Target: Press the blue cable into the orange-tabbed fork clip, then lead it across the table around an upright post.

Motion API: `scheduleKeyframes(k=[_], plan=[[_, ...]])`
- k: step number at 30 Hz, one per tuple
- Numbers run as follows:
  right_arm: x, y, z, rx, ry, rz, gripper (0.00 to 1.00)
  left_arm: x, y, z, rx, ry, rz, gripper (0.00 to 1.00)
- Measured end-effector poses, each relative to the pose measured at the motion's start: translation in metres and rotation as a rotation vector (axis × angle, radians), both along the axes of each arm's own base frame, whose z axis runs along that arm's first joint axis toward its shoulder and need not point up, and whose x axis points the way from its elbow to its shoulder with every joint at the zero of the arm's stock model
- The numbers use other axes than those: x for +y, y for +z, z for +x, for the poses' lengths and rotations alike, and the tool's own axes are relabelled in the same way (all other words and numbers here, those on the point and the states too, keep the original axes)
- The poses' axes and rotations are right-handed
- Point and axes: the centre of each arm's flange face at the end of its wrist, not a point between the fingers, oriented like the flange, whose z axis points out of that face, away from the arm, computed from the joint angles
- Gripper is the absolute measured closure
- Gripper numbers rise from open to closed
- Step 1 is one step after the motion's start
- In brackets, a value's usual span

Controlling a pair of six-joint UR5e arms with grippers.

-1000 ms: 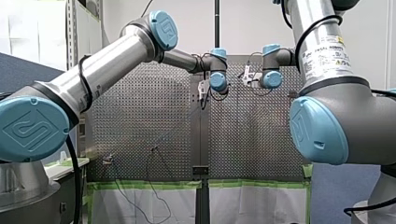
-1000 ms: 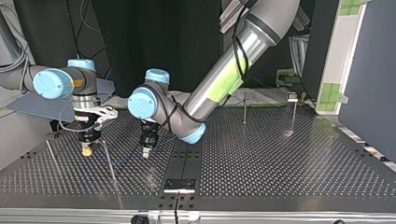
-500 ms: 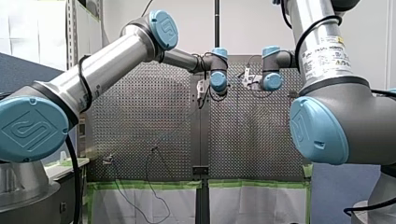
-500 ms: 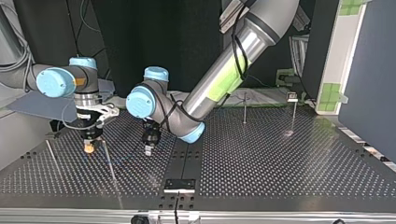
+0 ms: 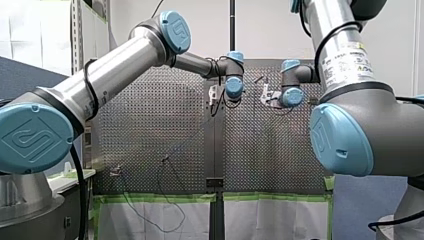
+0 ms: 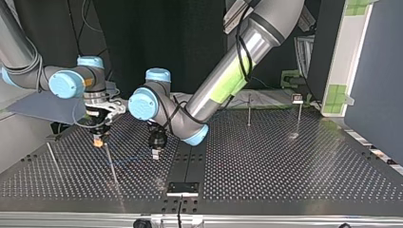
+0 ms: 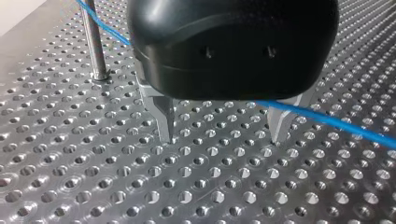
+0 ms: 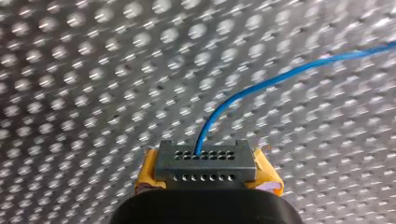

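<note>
Blue cable [image 8: 261, 85] comes out of a grey block [image 8: 205, 161] with 2 rows of small holes. My right gripper [image 8: 205, 175] clamps this block between its yellow pads [image 8: 268, 177], above the perforated metal table [image 6: 285, 180]. In the left wrist view the cable passes a round steel post [image 7: 93, 42] and runs beside 1 metal finger [image 7: 279, 128] of my left gripper [image 7: 223, 139], whose 2 fingers stand apart, tips down at the plate. At the top view's right, a thin post [image 6: 248, 110] and a second post [image 6: 298, 116] stand near the far edge. The label [image 5: 345, 62] on my right arm is too small to read.
</note>
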Motion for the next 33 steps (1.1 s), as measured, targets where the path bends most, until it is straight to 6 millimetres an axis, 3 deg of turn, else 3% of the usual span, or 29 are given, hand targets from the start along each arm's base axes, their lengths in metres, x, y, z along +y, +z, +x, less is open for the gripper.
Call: scheduleKeyframes(k=[9,15,33], plan=[[0.002,-0.031,-0.008,0.012,-0.034,0.054,1.00,-0.003,0.002,-0.002,-0.012,0.000,-0.008,0.01],[0.004,-0.053,-0.016,0.023,-0.059,0.090,1.00,-0.015,0.004,-0.008,-0.038,-0.030,-0.028,0.01],[0.006,-0.123,-0.035,0.037,-0.110,0.154,1.00,-0.026,0.010,-0.003,-0.092,-0.084,-0.126,0.01]])
